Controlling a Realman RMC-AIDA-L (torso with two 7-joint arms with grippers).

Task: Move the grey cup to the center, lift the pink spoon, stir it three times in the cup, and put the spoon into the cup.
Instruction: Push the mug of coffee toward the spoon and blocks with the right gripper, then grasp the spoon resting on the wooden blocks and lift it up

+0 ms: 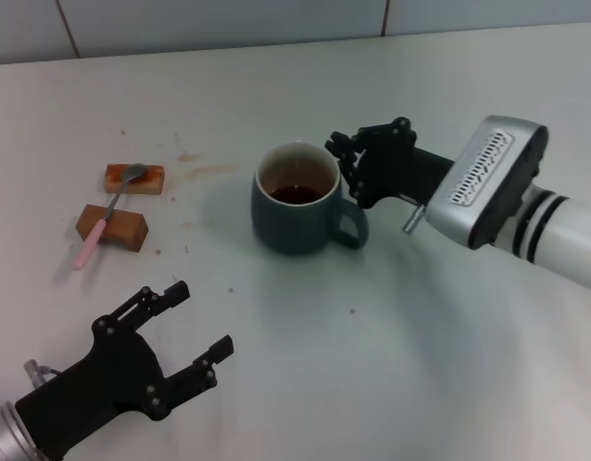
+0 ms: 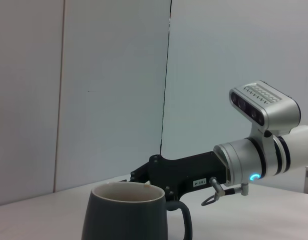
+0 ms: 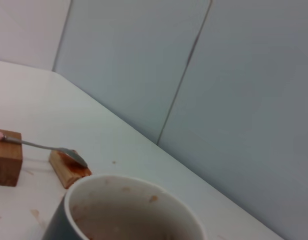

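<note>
- Nearest me, my left gripper [image 1: 194, 322] hovers low over the white table [image 1: 420, 365], its fingers spread apart and holding nothing.
- The grey cup [image 1: 297, 200] stands upright mid-table, handle toward my right arm, with dark brown liquid low inside.
- My right gripper [image 1: 341, 158] sits just beside the cup's rim near the handle; it is closed.
- The pink spoon [image 1: 105, 219] lies across two brown blocks [image 1: 112, 226], left of the cup, well apart.
</note>
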